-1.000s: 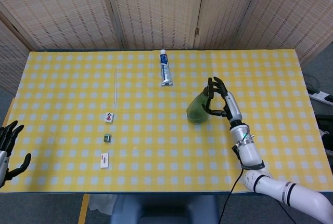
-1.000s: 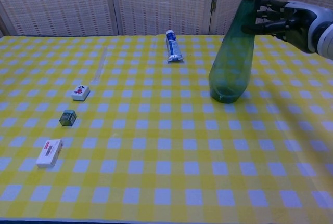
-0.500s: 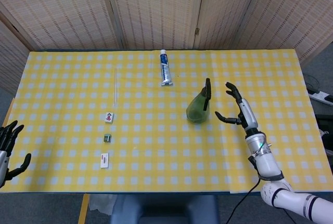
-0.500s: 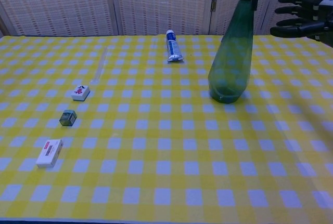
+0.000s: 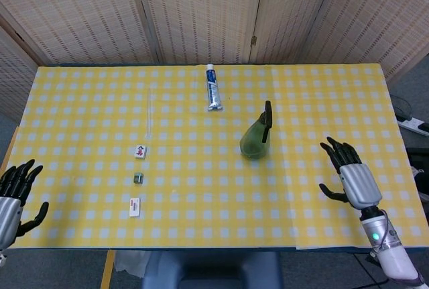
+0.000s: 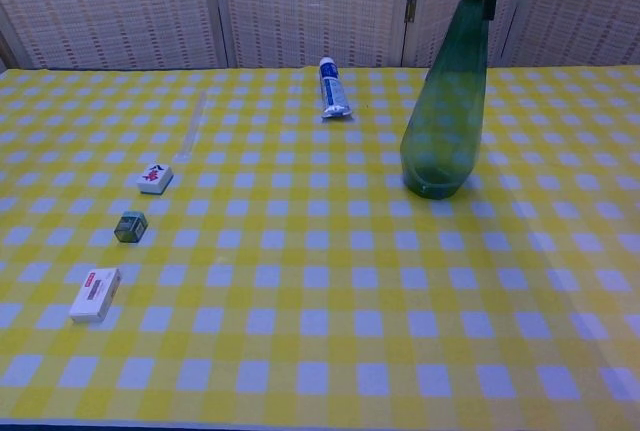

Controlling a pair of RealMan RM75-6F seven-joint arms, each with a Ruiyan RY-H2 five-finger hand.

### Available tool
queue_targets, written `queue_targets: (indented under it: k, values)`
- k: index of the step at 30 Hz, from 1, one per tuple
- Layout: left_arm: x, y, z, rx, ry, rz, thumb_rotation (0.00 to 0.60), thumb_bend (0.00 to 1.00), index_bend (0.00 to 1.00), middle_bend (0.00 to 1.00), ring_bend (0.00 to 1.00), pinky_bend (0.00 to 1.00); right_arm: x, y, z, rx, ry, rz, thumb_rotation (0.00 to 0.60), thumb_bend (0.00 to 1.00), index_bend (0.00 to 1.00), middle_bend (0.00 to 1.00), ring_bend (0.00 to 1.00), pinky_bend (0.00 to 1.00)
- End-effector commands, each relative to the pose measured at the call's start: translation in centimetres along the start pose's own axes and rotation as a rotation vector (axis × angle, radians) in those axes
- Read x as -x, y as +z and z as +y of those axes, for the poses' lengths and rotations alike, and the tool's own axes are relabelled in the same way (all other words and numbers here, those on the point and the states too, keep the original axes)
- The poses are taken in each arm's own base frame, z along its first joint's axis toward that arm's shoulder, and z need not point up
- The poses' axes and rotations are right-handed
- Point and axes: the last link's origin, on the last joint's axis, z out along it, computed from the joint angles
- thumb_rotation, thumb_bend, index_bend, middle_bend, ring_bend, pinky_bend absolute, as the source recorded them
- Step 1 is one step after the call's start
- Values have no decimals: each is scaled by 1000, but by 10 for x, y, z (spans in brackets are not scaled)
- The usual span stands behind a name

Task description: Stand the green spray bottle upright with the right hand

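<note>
The green spray bottle (image 5: 256, 139) (image 6: 446, 111) stands upright on the yellow checked table (image 5: 201, 188), right of centre, with its black nozzle on top. Nothing touches it. My right hand (image 5: 352, 178) hovers open near the table's front right, well away from the bottle, fingers spread. My left hand (image 5: 15, 195) is open at the front left corner, holding nothing. Neither hand shows in the chest view.
A blue and white tube (image 5: 212, 88) (image 6: 334, 88) lies at the back centre. A clear thin rod (image 5: 149, 111) lies at the back left. A mahjong tile (image 5: 140, 151), a small dark cube (image 5: 139, 178) and a small white box (image 5: 135, 206) line up at the left.
My right hand let go of the bottle's neck, opened and drew back toward the front right edge. The bottle stays standing. The left hand barely shifted.
</note>
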Motion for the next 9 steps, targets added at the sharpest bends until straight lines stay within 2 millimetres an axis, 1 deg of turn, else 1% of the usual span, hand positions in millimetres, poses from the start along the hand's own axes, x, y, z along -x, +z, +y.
queue_targets:
  k: [1,4,9]
  values:
    - [8,0,7,13,18,-27,600,488,0,19,32,0,-11,-94,17,125,-187,84,600,316,0,0,21,0]
    - [14,1,13,23,36,-52,600,488,0,21,35,0,-16,-96,18,110,-183,128,600,316,0,0,23,0]
    - [17,-2,18,34,54,-55,599,488,0,23,37,0,-13,-91,22,113,-161,67,600,316,0,0,20,0]
